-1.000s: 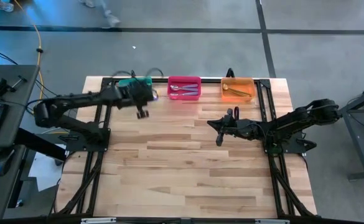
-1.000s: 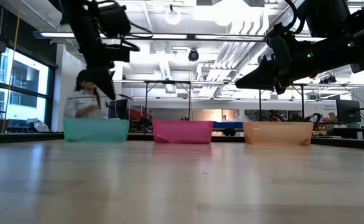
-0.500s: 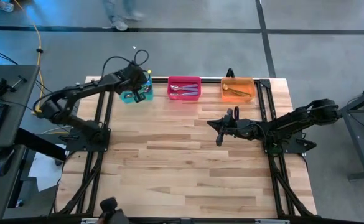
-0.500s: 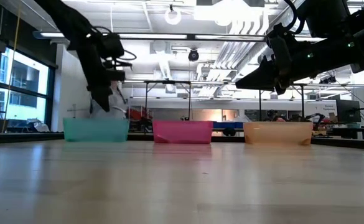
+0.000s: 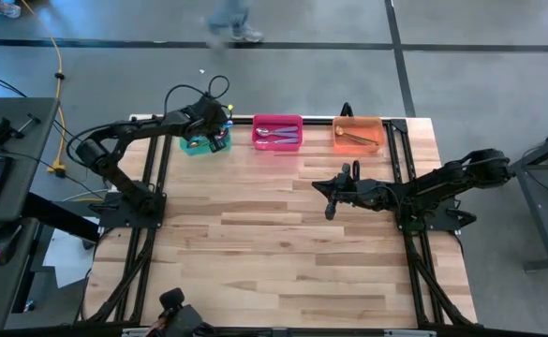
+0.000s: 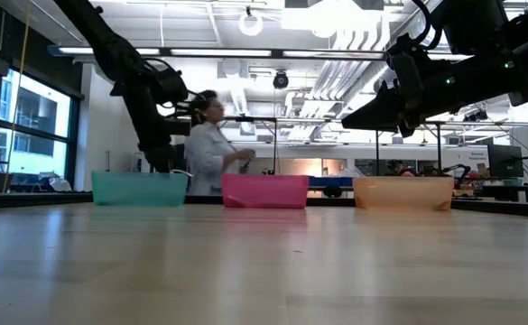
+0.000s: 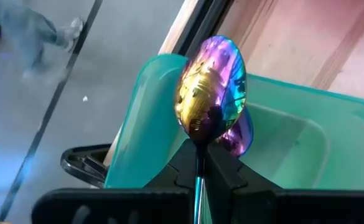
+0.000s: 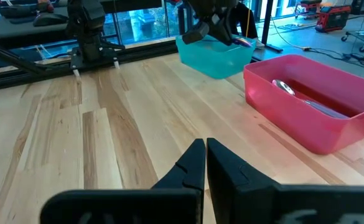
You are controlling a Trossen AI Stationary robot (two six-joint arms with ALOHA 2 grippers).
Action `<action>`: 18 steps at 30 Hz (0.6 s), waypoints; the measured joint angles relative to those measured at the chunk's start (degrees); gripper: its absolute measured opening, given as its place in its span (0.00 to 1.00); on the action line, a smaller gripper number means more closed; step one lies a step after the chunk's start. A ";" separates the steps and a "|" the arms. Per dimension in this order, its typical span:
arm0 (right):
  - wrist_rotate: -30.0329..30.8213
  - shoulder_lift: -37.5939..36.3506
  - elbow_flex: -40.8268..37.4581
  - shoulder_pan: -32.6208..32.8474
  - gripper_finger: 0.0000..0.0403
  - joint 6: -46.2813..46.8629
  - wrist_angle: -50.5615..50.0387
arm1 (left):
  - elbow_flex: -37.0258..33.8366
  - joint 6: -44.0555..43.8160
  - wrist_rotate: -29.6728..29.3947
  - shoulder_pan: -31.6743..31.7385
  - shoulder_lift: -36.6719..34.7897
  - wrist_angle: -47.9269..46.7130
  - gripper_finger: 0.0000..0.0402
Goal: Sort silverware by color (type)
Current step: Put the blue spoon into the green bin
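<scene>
Your left gripper (image 7: 200, 163) was clamped on an iridescent spoon (image 7: 211, 87), bowl outward, held over the teal bin (image 5: 201, 141) at the counter's (image 5: 274, 243) far edge. Your right gripper (image 8: 205, 158) was closed on nothing, hovering above the counter's middle. Pink bin (image 5: 277, 132): silver-bowled spoons (image 5: 275, 137) inside. Orange bin (image 5: 358, 133): gold spoon (image 5: 352, 139) inside. A person (image 6: 211, 144) stood beyond the counter.
</scene>
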 joint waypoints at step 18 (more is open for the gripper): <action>0.02 0.00 0.00 0.00 0.00 -1.11 -0.01 | -0.07 -6.93 -3.96 0.29 0.09 -5.08 0.01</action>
